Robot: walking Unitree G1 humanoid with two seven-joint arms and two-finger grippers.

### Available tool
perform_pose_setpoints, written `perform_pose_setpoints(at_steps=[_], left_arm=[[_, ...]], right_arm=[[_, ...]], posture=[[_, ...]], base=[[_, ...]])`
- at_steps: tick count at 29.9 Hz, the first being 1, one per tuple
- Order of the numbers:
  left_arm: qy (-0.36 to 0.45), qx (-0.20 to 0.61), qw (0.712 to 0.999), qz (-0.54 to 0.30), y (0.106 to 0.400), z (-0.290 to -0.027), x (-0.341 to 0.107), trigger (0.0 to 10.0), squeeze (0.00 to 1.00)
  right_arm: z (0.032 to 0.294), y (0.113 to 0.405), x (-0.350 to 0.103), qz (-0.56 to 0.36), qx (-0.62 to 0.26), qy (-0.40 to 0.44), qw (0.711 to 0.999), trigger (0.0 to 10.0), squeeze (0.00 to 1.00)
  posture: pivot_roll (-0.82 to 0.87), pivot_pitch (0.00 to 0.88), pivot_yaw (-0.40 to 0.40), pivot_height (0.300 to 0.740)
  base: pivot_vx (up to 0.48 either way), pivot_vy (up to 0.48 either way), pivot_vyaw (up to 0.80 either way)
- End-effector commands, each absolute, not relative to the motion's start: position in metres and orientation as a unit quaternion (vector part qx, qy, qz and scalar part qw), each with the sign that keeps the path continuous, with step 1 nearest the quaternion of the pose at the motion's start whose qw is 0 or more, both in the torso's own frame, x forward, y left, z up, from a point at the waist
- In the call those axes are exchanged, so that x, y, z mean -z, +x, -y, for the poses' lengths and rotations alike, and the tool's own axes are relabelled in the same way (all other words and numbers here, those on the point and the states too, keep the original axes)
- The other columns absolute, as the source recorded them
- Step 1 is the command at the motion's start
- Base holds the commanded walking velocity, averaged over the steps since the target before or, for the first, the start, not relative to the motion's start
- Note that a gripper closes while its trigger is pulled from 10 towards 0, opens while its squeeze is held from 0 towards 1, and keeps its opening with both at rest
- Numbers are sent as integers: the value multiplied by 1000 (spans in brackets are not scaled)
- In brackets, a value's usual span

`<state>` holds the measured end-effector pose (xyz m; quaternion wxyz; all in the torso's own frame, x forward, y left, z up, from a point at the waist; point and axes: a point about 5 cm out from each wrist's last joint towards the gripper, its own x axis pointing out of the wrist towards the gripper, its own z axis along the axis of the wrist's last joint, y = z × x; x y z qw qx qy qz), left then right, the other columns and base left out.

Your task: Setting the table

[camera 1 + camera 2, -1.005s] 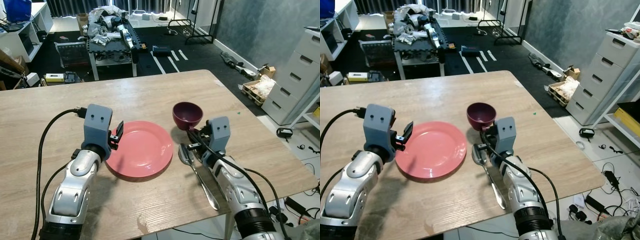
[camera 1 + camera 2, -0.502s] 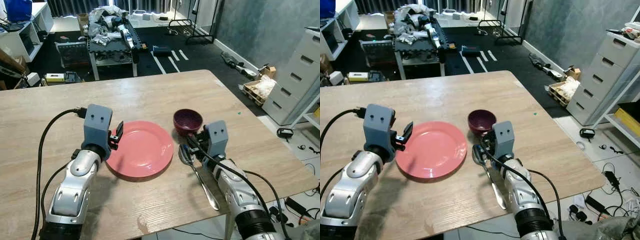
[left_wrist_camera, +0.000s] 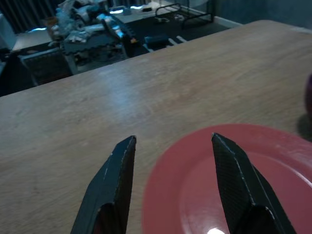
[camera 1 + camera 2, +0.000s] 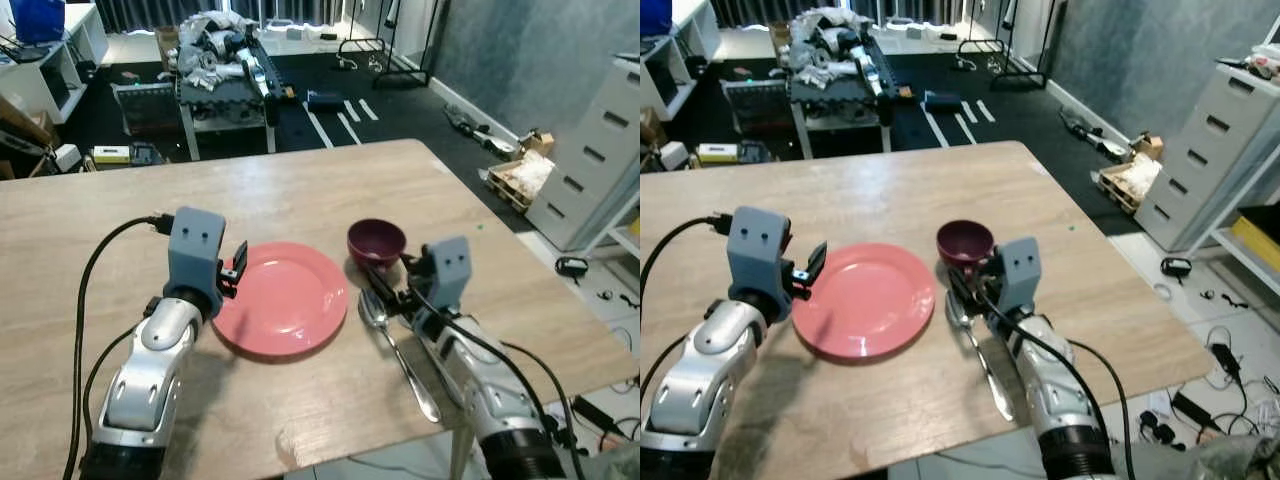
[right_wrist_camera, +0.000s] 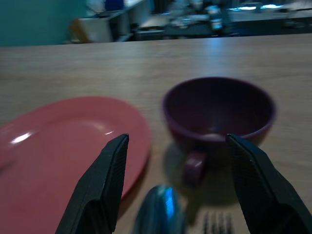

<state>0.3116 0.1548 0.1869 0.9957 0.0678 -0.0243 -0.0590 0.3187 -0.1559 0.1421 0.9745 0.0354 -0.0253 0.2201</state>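
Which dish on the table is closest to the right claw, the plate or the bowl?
The bowl, the small dark purple one. It sits just ahead of the open right claw. The pink plate lies farther off to that claw's left, beside the left claw.

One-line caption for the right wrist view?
Open right gripper facing maroon cup, spoon below, pink plate beside.

The pale wood-grain bench (image 4: 330, 190) looks matt with a soft sheen. The round pink plate (image 4: 285, 297) is smooth and glossy. The dark maroon bowl (image 4: 377, 241) looks smooth. The polished metal spoon (image 4: 397, 345) gleams brightly.
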Motion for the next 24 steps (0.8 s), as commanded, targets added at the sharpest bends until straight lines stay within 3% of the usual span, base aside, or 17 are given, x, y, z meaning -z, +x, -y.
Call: perform_pose_setpoints(at_steps=[1, 5, 7, 8, 13, 24], left_arm=[[71, 59, 996, 13, 311, -157, -183, 10000, 0], [73, 60, 995, 12, 311, -158, -183, 10000, 0], [73, 62, 995, 14, 312, -157, -184, 10000, 0], [76, 64, 995, 19, 313, -156, -186, 10000, 0], [78, 71, 994, 26, 314, -152, -188, 10000, 0], [74, 77, 994, 35, 320, -147, -192, 10000, 0]], right_arm=[[165, 311, -148, 33, -215, 51, 975, 10000, 0], [176, 302, -155, 52, -188, 58, 979, 10000, 0], [187, 297, -165, 87, -131, 66, 985, 10000, 0], [198, 294, -171, 116, -59, 74, 989, 10000, 0], [211, 294, -172, 131, 27, 82, 988, 10000, 0], [219, 300, -178, 131, 69, 85, 985, 10000, 0]], posture=[[9, 0, 66, 740], [3, 0, 70, 740], [-11, 0, 80, 740], [-15, 0, 84, 740], [-21, 0, 95, 740], [-34, 0, 93, 740]], base=[[0, 0, 0], [0, 0, 0], [0, 0, 0], [0, 0, 0], [0, 0, 0], [0, 0, 0]])
